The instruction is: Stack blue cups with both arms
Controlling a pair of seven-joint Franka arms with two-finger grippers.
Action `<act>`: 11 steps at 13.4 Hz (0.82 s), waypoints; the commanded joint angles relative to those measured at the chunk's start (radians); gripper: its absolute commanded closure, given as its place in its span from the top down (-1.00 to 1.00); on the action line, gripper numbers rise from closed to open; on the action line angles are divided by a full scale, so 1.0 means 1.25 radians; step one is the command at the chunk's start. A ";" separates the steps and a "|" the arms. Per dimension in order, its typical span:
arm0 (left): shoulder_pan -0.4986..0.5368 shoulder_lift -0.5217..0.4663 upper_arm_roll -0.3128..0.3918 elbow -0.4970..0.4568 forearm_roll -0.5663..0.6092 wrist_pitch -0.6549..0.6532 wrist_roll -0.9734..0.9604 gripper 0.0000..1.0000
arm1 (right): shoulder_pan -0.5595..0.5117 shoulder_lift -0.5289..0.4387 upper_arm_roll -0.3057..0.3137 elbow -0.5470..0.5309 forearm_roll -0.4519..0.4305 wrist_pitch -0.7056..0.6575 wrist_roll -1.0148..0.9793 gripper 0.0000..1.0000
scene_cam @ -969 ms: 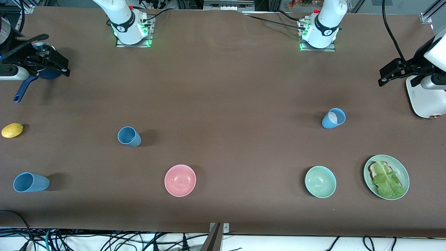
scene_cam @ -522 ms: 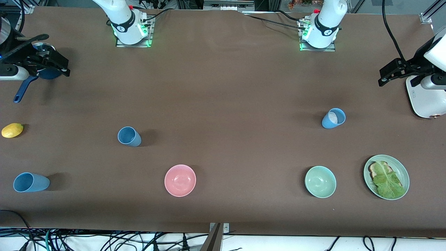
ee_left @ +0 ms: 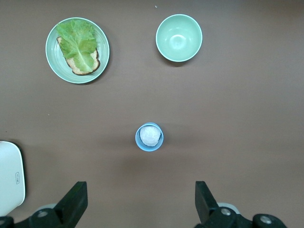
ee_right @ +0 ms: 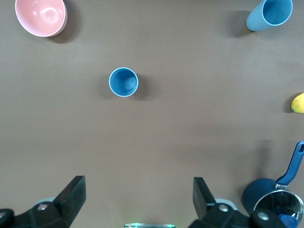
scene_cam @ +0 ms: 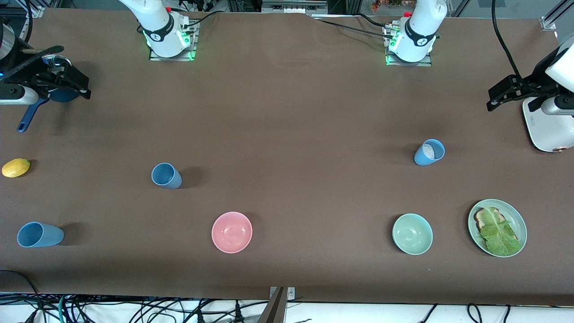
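Observation:
Three light-blue cups stand apart on the brown table. One cup is near the pink bowl. A second cup is close to the front camera at the right arm's end. The third cup, with something white inside, is toward the left arm's end. My right gripper hangs open and empty over the dark-blue pot. My left gripper hangs open and empty beside the white toaster. Both are high and well away from every cup.
A pink bowl, a green bowl and a green plate with toast and lettuce lie near the front camera. A lemon and a dark-blue long-handled pot sit at the right arm's end. A white toaster stands at the left arm's end.

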 commanded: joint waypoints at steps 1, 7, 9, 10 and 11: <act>0.007 0.009 -0.006 0.022 -0.019 -0.006 -0.007 1.00 | 0.008 -0.002 0.000 0.002 0.007 -0.002 -0.009 1.00; 0.007 0.027 -0.004 0.022 -0.014 0.001 -0.008 1.00 | 0.008 0.000 0.000 0.002 0.007 -0.005 -0.011 1.00; 0.008 0.047 -0.004 0.022 -0.011 0.039 -0.007 1.00 | 0.008 0.000 0.000 0.001 0.007 -0.004 -0.010 1.00; 0.007 0.053 -0.004 0.021 -0.009 0.052 -0.007 1.00 | 0.010 0.000 0.000 0.001 0.007 -0.003 -0.010 1.00; 0.008 0.066 -0.004 0.019 -0.009 0.061 -0.007 1.00 | 0.011 0.000 0.002 0.001 0.007 -0.003 -0.010 1.00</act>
